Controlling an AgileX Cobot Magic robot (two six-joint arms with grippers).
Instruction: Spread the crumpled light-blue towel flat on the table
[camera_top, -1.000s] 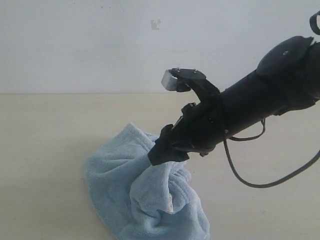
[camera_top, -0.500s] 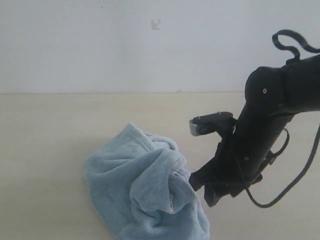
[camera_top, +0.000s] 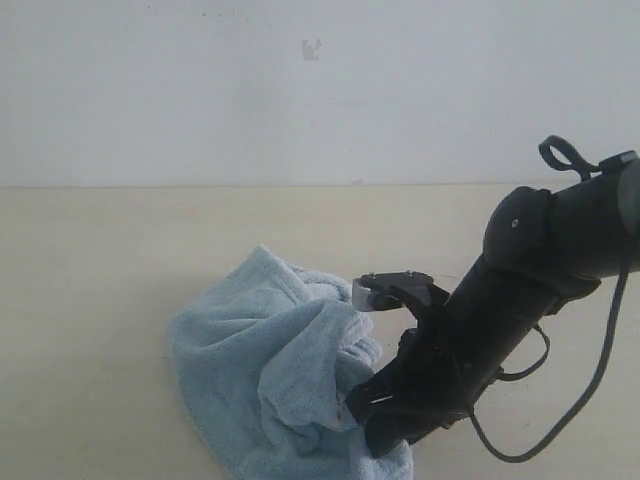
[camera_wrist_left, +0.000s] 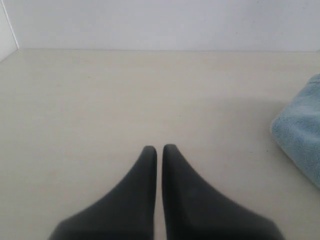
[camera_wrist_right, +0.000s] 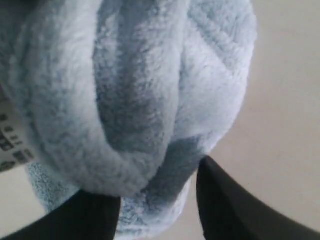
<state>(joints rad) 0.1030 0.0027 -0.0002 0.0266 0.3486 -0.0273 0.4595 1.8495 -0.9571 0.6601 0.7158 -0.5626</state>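
Exterior view, towel: the towel (camera_top: 270, 380) lies in a crumpled, folded heap on the table (camera_top: 100, 260), toward the near edge of the picture.
Exterior view, right gripper: the right gripper (camera_top: 372, 422) reaches down on its black arm and meets the heap's right side, its tip against the cloth.
Exterior view, surroundings: a plain pale wall (camera_top: 200, 90) stands behind the table; a dark cable (camera_top: 590, 400) loops below the arm.
Left wrist view, left gripper: the left gripper (camera_wrist_left: 156, 148) has its two dark fingers pressed together, only a thin slit between them, nothing held, over bare table (camera_wrist_left: 100, 100).
Left wrist view, towel: a rounded edge of the towel (camera_wrist_left: 300, 135) rests on the table, well apart from the fingertips.
Right wrist view, right gripper: the right gripper (camera_wrist_right: 155, 185) has its fingers (camera_wrist_right: 235, 210) standing apart with a thick fold of towel (camera_wrist_right: 140, 100) between them; whether they pinch it, I cannot tell.
Right wrist view, label: a white label (camera_wrist_right: 10, 145) with dark print shows at the cloth's edge.
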